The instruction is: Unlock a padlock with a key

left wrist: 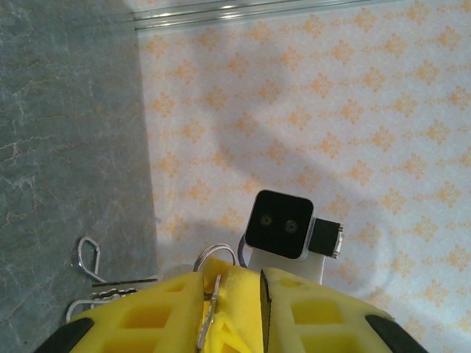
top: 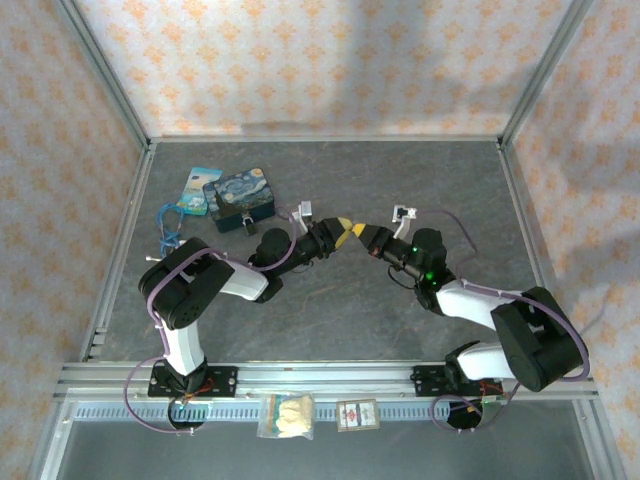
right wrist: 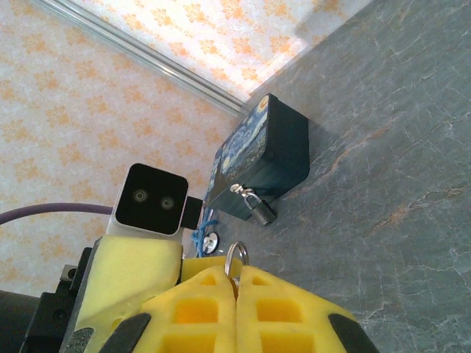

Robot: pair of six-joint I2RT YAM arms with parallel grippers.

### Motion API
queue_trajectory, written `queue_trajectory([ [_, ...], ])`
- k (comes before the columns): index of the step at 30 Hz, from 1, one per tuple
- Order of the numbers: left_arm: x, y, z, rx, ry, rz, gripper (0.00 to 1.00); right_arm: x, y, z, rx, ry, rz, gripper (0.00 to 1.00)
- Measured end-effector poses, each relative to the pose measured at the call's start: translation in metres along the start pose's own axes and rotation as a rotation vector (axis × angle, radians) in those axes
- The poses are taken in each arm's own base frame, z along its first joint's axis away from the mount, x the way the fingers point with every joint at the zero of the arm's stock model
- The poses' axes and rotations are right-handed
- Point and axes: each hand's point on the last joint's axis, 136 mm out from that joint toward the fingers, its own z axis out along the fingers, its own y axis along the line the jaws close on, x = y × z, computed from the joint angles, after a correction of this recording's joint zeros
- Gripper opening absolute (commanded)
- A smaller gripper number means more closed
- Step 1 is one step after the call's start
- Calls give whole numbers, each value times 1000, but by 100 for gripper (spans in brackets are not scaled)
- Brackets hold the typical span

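Padlock, small, blackish body with a thin silvery shackle, sits against the front wall of the blue starry-night painted rectangular tin, shackle up at the tin's clasp, on the grey stone-patterned table toward its far left. I count one padlock and one tin. The small silvery metal key is held mid-table, above the surface and well apart from the padlock; from the right wrist I see its wire ring standing out of the pinch. I count one key. The right gripper has its yellow fingers pressed together on that key. The left gripper meets it tip to tip, jaws narrow, with a thin metal blade lying along one finger; I cannot tell whether it clamps the blade. Two grippers are counted. Two small clear packets lie at the near rail, and one blue flat packet lies beside the tin.
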Motion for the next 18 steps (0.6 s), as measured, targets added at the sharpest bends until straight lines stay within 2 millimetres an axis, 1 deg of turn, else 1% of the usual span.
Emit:
queue_trajectory([
  [2,1,1,0,-4,3,2,8,-1,0,0,1,-3,0,0],
  [3,2,2,1,-10,4,4,0,-1,1,0,0,-4,-1,0],
  [5,2,4,1,-19,5,1,0,-1,1,0,3,-4,0,0],
  [6,2,5,1,-20,5,1,0,-1,0,0,6,-5,0,2],
  [8,2,6,1,-29,9,8,0,0,-1,-2,18,-1,2,14],
  [10,4,8,4,-41,26,22,0,0,-3,-3,43,9,-19,35],
  [12,4,12,5,-68,43,47,0,-2,-3,-3,75,22,-57,46],
  [13,1,14,4,-87,49,65,0,-5,0,-3,88,28,-90,50],
  [15,-8,16,1,-130,60,110,0,-16,6,-2,113,34,-150,56],
  [18,-25,13,3,-204,88,217,0,-36,10,-2,149,32,-230,60],
])
